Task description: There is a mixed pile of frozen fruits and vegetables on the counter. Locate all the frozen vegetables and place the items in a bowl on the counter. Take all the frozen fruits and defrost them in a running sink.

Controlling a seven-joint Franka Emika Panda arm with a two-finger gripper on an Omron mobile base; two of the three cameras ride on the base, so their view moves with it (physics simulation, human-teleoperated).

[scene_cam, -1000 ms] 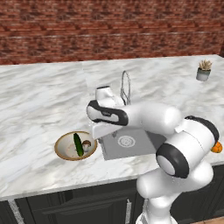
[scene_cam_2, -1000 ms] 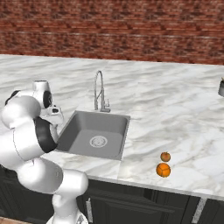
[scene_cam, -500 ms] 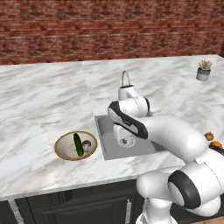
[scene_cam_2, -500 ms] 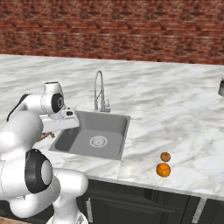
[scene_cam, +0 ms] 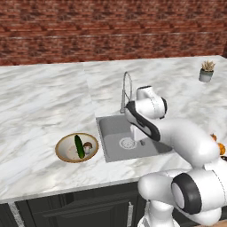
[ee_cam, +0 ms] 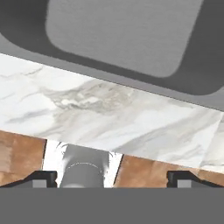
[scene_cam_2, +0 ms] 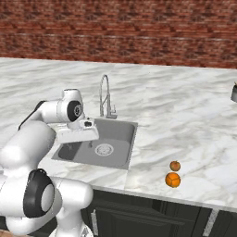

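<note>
**Arm over the sink, pincer wide and empty**

The white marble surface (scene_cam: 48, 102) runs wall to wall under the brick, and the sink (scene_cam: 113, 128) sits sunk into it near the front edge; everything below is placed against that sink.

The robot's white arm reaches forward over the basin, its hand hanging above the sink's near half, close to the round drain (scene_cam_2: 103, 149). The tall curved faucet (scene_cam_2: 106, 95) stands at the sink's back rim, just behind the hand.

The pincer (ee_cam: 112, 177) is spread about as wide as it goes, with nothing between its fingertips (ee_cam: 43, 177). From the hand camera it looks down across the sink's front rim and the strip of marble before it; exactly how high it hangs above the basin is hard to judge from these angles.

The bowl (scene_cam: 62, 153) rests on the surface just left of the sink. In it lies the dark green cucumber (scene_cam: 79, 146), with the brown-capped mushroom (scene_cam: 88, 146) just beside it.

Well to the sink's right, near the front edge, sit the two orange fruits, the larger (scene_cam_2: 172, 179) nearer the edge and the smaller (scene_cam_2: 175, 165) just behind it.

A small potted plant (scene_cam: 205, 72) stands far right of the sink, towards the wall.
</note>
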